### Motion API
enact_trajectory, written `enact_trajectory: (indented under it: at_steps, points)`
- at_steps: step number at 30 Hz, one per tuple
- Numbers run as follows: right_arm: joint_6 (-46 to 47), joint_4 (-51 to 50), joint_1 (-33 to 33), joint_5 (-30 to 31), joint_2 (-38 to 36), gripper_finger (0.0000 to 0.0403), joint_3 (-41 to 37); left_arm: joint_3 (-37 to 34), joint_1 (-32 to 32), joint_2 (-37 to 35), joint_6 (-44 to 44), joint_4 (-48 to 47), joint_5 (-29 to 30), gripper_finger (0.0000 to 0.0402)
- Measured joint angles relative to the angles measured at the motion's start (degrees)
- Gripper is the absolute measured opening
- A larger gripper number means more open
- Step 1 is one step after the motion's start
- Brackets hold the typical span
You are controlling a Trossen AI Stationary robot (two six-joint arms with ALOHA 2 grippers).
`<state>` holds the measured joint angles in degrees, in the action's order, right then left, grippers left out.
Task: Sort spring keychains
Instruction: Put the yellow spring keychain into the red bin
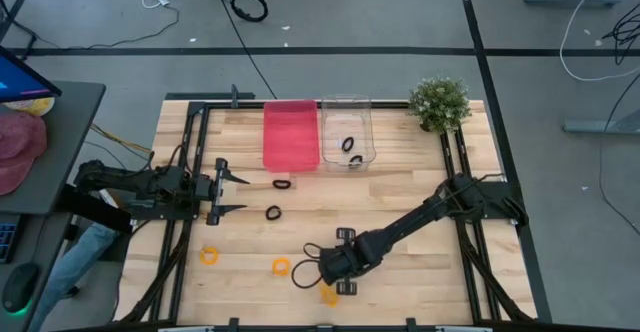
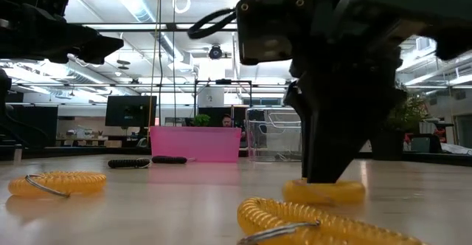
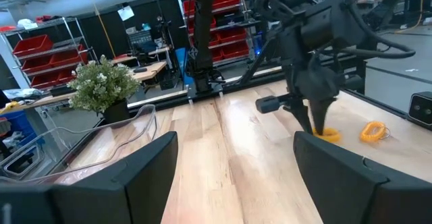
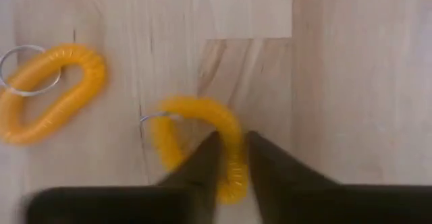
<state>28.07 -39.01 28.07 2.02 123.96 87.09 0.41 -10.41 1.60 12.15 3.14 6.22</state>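
At the table's near edge, the right gripper [image 4: 231, 158] stands fingers-down on an orange keychain [image 4: 202, 146]. Its jaws are nearly together, one finger inside the loop and one outside, pinching the coil between them. The keychain lies flat on the wood. The low view shows the same: the dark fingers [image 2: 328, 153] come down onto the orange coil [image 2: 324, 192], which rests on the table [image 2: 184, 201].

A second orange keychain [image 4: 50, 92] lies just beside the gripped one, apart from the fingers. Two more orange ones lie farther to the left along the near part of the table [image 1: 209, 256] [image 1: 281, 266].

The left gripper [image 1: 232, 194] waits at the table's left side, above the surface, jaws spread wide and holding nothing. Two black keychains lie near it on the wood [image 1: 282, 183] [image 1: 273, 212].

At the far edge, a pink bin [image 1: 290, 134] and a clear bin [image 1: 346, 120] stand side by side. Two black keychains [image 1: 351, 151] lie in the clear bin. A potted plant [image 1: 439, 103] stands to the right of the clear bin.
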Motion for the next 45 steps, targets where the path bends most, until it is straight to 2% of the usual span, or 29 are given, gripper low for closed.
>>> enact_trajectory:
  at_steps: [2, 5, 8, 14, 21, 27, 45]
  points:
    - [-2.0, -1.1, -0.9, -2.4, -0.3, 0.002, 0.0, 0.0, 0.0, 0.0, 0.0, 0.0, 0.0, 0.0298]
    - [-1.4, -2.3, -1.3, -1.6, -0.8, 0.0028, 0.0, 0.0, 0.0, 0.0, 0.0, 0.0, 0.0, 0.0298]
    - [-4.1, -3.7, -1.5, -0.7, -2.0, 0.0015, -0.3, 0.0, 0.0, 0.0, 0.0, 0.0, 0.0, 0.0298]
    - [-6.9, -3.6, -2.0, 12.1, -7.7, 0.0011, -0.4, 0.0, 0.0, 0.0, 0.0, 0.0, 0.0, 0.0298]
    - [-10.9, 2.9, -3.8, 28.8, -13.6, 0.0009, -0.3, 0.0, 0.0, 0.0, 0.0, 0.0, 0.0, 0.0298]
    - [-13.9, 9.9, -6.8, 36.8, -15.4, 0.0009, -0.3, 0.0, 0.0, 0.0, 0.0, 0.0, 0.0, 0.0298]
    - [-18.7, 16.9, -19.5, 38.0, -15.5, 0.0009, -0.3, 0.0, 0.0, 0.0, 0.0, 0.0, 0.0, 0.0298]
